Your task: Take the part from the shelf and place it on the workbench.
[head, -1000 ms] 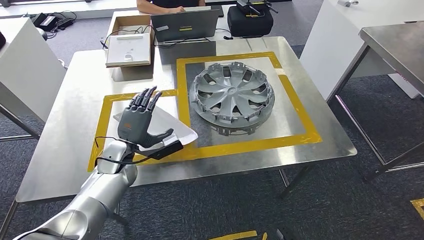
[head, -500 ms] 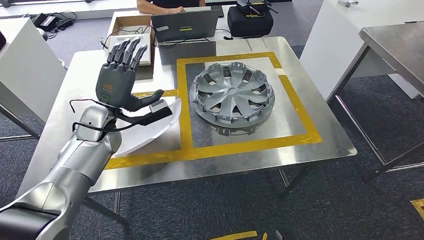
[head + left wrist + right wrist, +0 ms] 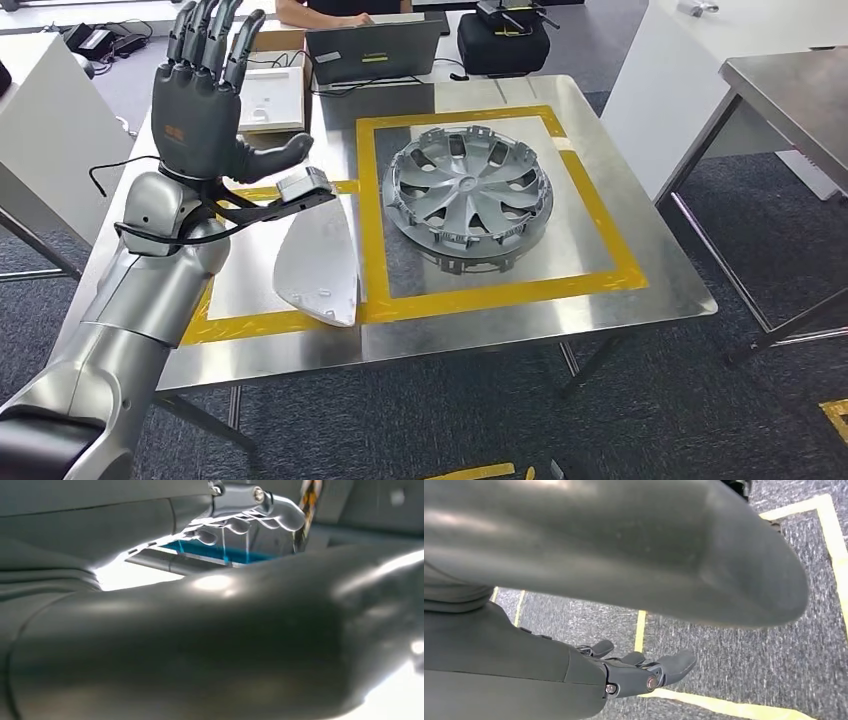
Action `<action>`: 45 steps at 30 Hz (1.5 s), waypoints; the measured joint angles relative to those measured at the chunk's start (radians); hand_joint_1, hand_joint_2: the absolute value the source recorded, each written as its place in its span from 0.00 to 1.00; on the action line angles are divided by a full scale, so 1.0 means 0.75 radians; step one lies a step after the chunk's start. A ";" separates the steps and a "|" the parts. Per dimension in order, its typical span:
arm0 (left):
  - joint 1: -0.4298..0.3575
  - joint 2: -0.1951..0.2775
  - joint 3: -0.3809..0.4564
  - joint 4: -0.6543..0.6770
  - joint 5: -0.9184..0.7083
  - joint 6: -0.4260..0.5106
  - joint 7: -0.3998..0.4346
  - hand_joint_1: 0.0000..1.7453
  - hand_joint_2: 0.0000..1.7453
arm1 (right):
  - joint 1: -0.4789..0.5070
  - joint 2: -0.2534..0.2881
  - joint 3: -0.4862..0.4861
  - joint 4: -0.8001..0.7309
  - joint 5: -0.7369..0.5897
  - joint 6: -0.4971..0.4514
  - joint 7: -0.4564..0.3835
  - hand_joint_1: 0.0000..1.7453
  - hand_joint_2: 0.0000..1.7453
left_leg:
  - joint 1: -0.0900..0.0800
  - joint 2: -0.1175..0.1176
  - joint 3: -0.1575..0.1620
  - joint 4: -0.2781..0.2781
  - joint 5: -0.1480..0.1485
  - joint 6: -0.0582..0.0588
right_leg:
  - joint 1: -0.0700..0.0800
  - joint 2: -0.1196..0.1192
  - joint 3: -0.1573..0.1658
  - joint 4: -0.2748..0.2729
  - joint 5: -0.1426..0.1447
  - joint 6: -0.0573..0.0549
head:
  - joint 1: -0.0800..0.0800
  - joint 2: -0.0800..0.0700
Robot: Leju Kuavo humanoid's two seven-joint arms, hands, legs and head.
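The part, a white curved panel (image 3: 318, 255), lies on the steel workbench (image 3: 640, 240) inside the left yellow-taped square, its tip near the front tape line. My left hand (image 3: 200, 110) is raised well above the bench's left side, palm away from the camera, fingers straight and spread, holding nothing. It is apart from the panel. In the left wrist view its thumb (image 3: 210, 645) looms large and blurred. My right hand (image 3: 644, 672) hangs over the carpet with its fingers loosely extended and empty.
A silver hubcap (image 3: 465, 195) sits in the right taped square. At the bench's far edge stand a laptop (image 3: 372, 50), a white box (image 3: 265, 100) and a black bag (image 3: 500, 40), with a person (image 3: 320, 10) behind. Another steel table (image 3: 790, 90) stands to the right.
My left hand has risen from just over the white panel to high above the bench's left side. The panel, uncovered, has turned and settled lengthwise beside the middle tape line.
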State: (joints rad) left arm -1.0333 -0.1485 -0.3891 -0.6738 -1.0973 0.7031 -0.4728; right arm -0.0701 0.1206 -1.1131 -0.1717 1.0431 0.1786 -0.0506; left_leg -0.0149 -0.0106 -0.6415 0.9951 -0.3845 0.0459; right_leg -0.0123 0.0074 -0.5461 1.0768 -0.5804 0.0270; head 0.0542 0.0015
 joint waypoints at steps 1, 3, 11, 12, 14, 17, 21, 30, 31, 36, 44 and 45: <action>0.003 0.000 0.000 -0.027 -0.002 0.000 0.001 0.00 0.00 | 0.000 0.001 0.000 0.000 -0.001 -0.001 0.001 0.00 0.00 | 0.000 0.002 -0.001 0.000 0.000 0.001 | -0.001 -0.001 -0.042 0.090 -0.047 0.004 | 0.002 0.000; 0.016 0.000 0.000 -0.069 -0.019 0.000 0.014 0.00 0.00 | 0.001 0.001 0.000 0.000 -0.002 -0.002 0.004 0.00 0.00 | 0.001 0.004 -0.006 0.005 0.000 0.000 | -0.006 -0.001 -0.124 0.254 -0.106 0.011 | 0.003 0.000; 0.029 0.046 0.016 -0.146 -0.073 -0.001 0.061 0.00 0.00 | -0.002 0.006 -0.002 0.000 0.008 0.003 0.001 0.00 0.00 | 0.007 -0.005 -0.052 0.053 0.018 -0.059 | -0.019 0.012 -0.008 -0.027 0.079 -0.004 | 0.006 0.000; 0.030 0.058 0.024 -0.148 -0.077 -0.001 0.057 0.00 0.00 | -0.002 0.006 -0.002 0.001 0.009 0.005 0.000 0.00 0.00 | 0.007 -0.006 -0.055 0.053 0.024 -0.069 | -0.021 0.011 -0.015 -0.029 0.081 -0.018 | 0.005 0.000; 0.033 0.085 0.041 -0.150 -0.086 -0.001 0.047 0.00 0.00 | -0.001 0.006 -0.002 0.001 0.014 0.013 -0.004 0.00 0.00 | 0.012 -0.004 -0.074 0.081 -0.010 -0.087 | -0.023 0.007 -0.033 -0.030 0.100 -0.043 | 0.003 0.000; 0.043 0.119 0.063 -0.151 -0.099 -0.001 0.034 0.00 0.00 | 0.000 0.005 -0.002 0.001 0.019 0.022 -0.004 0.00 0.00 | 0.018 0.002 -0.140 0.292 -0.180 -0.106 | -0.018 0.002 -0.075 -0.030 0.135 -0.063 | -0.001 0.000; 0.069 0.148 0.082 -0.150 -0.106 -0.001 0.022 0.00 0.00 | 0.000 0.005 -0.003 0.001 0.019 0.019 -0.003 0.00 0.00 | 0.017 0.004 -0.079 0.358 -0.201 -0.094 | -0.006 -0.001 -0.134 -0.028 0.179 -0.066 | -0.002 0.000; 0.058 0.157 0.109 -0.159 -0.121 -0.001 0.023 0.00 0.00 | -0.004 0.007 -0.003 0.001 0.019 0.016 -0.002 0.00 0.00 | 0.005 0.017 0.109 0.013 -0.107 -0.026 | -0.005 -0.003 -0.181 0.003 0.173 -0.010 | -0.002 0.000; 0.058 0.156 0.109 -0.159 -0.121 -0.001 0.024 0.00 0.00 | -0.004 0.007 -0.003 0.001 0.019 0.016 -0.002 0.00 0.00 | 0.008 0.020 0.097 0.009 -0.090 -0.021 | -0.007 -0.004 -0.204 0.068 0.112 -0.006 | 0.001 0.000; 0.072 0.156 0.109 -0.156 -0.126 -0.001 0.024 0.00 0.00 | -0.005 0.003 -0.003 0.001 0.017 0.015 -0.003 0.00 0.00 | 0.012 0.022 0.001 0.025 -0.028 -0.024 | -0.010 -0.005 -0.198 0.265 0.036 0.015 | 0.004 0.000; 0.048 0.149 0.106 -0.142 -0.176 -0.001 0.096 0.00 0.00 | -0.015 0.003 -0.008 0.001 0.008 0.012 -0.002 0.00 0.00 | 0.014 0.018 -0.071 0.071 0.007 -0.085 | -0.008 -0.004 -0.017 -0.038 0.087 -0.049 | 0.006 0.000; 0.042 0.153 0.105 -0.136 -0.177 -0.001 0.104 0.00 0.00 | -0.016 0.004 -0.008 0.001 0.008 0.012 -0.002 0.00 0.00 | 0.017 0.017 -0.085 0.106 -0.035 -0.094 | -0.010 -0.006 -0.029 -0.041 0.104 -0.057 | 0.004 0.000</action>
State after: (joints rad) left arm -1.0014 -0.0336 -0.3106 -0.7755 -1.2298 0.7026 -0.3945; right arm -0.0818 0.1239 -1.1193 -0.1713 1.0493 0.1878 -0.0520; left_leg -0.0025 0.0021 -0.7055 1.0743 -0.4111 -0.0247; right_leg -0.0199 0.0032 -0.5681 1.0459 -0.5027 -0.0158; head 0.0571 0.0015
